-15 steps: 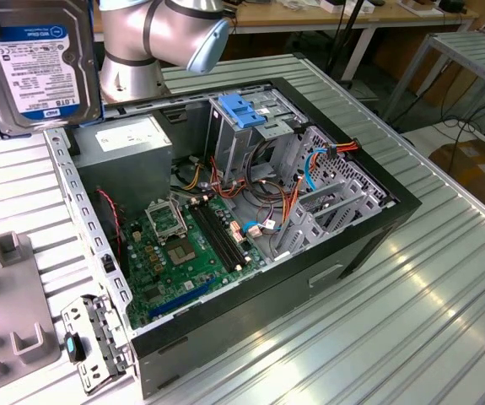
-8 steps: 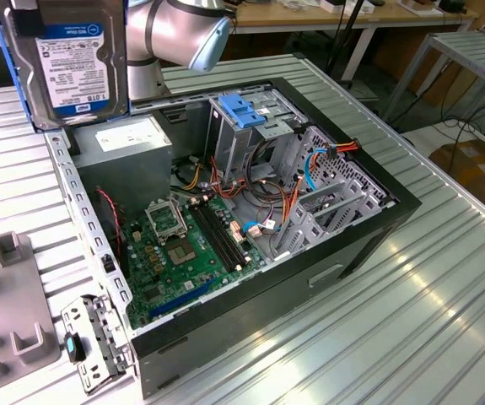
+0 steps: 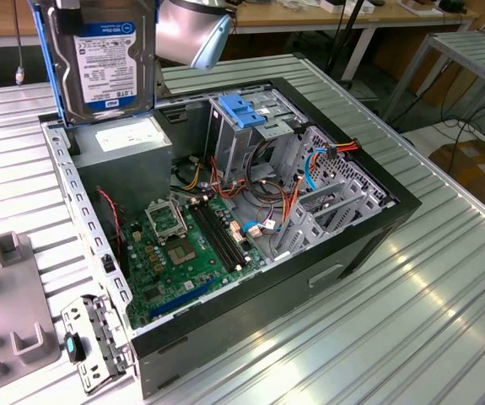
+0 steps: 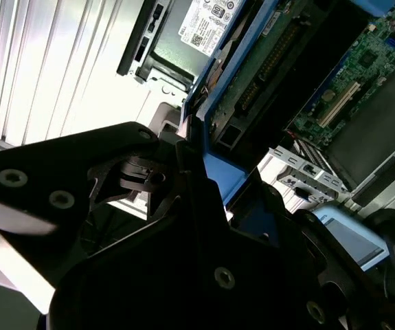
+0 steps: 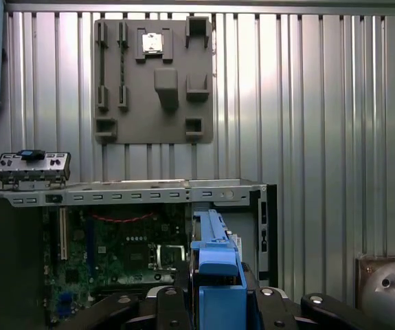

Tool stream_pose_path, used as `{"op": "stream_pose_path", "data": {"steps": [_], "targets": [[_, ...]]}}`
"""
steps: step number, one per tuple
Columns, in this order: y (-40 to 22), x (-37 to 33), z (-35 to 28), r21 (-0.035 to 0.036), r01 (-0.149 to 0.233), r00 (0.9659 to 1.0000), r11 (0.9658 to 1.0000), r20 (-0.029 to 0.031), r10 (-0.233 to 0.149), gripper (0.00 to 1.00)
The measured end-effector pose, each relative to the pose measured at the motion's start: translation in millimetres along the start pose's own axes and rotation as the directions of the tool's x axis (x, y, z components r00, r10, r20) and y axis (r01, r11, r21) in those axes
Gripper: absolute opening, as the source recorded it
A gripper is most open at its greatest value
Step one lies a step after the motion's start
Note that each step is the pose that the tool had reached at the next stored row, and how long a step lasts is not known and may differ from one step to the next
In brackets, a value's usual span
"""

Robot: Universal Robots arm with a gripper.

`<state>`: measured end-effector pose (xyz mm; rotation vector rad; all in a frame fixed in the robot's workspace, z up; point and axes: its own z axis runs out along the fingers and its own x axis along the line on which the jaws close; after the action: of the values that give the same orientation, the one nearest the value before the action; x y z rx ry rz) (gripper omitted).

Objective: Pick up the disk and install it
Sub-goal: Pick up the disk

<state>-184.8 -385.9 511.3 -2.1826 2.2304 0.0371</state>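
"Gripper (image 5: 218, 297) state first, please."

"In the first wrist view I read its jaws as clamped on the disk (image 5: 214, 251), apparently one on each flat face. A blue rail edge is turned to the lens. Beyond it I see the open computer case (image 5: 128, 185), the motherboard (image 5: 115, 254), and a grey fixture plate (image 5: 152, 82) on the ribbed table (image 5: 321, 137)."

"And the second wrist view?"

"Same grip. The disk (image 4: 269, 69) runs lengthwise away from the jaws, with the power supply (image 4: 183, 34) beyond it. My guess is that it's pinched at one short end so the other end is free to enter a bay."

"Exterior view?"

"The disk (image 3: 107, 63) hangs in the upper left of the frame, above the case corner where the power supply (image 3: 128, 148) sits. It's well apart from the drive cage (image 3: 242, 110) with the blue top. Its long axis is vertical, the label faces the camera, and a blue rail shows along one long side. I judge it's carried high to clear the case wall."
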Motion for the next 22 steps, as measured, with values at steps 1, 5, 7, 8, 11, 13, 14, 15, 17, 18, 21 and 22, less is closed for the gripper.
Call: {"op": "stream_pose_path", "data": {"steps": [1, 5, 7, 8, 11, 13, 14, 15, 17, 18, 21, 22], "targets": [[-3.4, 0.0, 0.0, 0.0, 0.0, 1.0, 1.0, 0.0001, 0.0, 0.37], [-19.1, -0.4, 0.0, 0.0, 0.0, 1.0, 1.0, 0.0001, 0.0, 0.37], [-25.1, -0.5, 0.0, 0.0, 0.0, 1.0, 1.0, 0.0, 0.0, 0.37], [-30.8, -0.7, 0.0, 0.0, 0.0, 1.0, 1.0, 0.0001, 0.0, 0.37], [-43.3, -0.9, -0.1, 0.0, 0.0, 1.0, 1.0, 0.0, 0.0, 0.37], [-50.0, -1.1, -0.1, 0.0, 0.0, 1.0, 1.0, 0.0001, 0.0, 0.37], [-54.1, -1.2, -0.1, 0.0, 0.0, 1.0, 1.0, 0.0, 0.0, 0.37], [-55.6, -1.2, -0.1, 0.0, 0.0, 1.0, 1.0, -0.0001, 0.0, 0.37], [-55.7, -1.2, 0.0, 0.0009, 0.0, 1.0, 1.0, -0.0009, 0.0, 0.37], [-55.7, -1.2, 0.0, 0.001, 0.0, 1.0, 1.0, -0.0012, 0.0, 0.37], [-55.7, -1.2, -0.1, 0.0021, 0.0, 1.0, 1.0, -0.0029, 0.0, 0.37], [-55.7, -1.2, 0.0, 0.0024, 0.0, 1.0, 1.0, -0.0033, 0.0, 0.37]]}}
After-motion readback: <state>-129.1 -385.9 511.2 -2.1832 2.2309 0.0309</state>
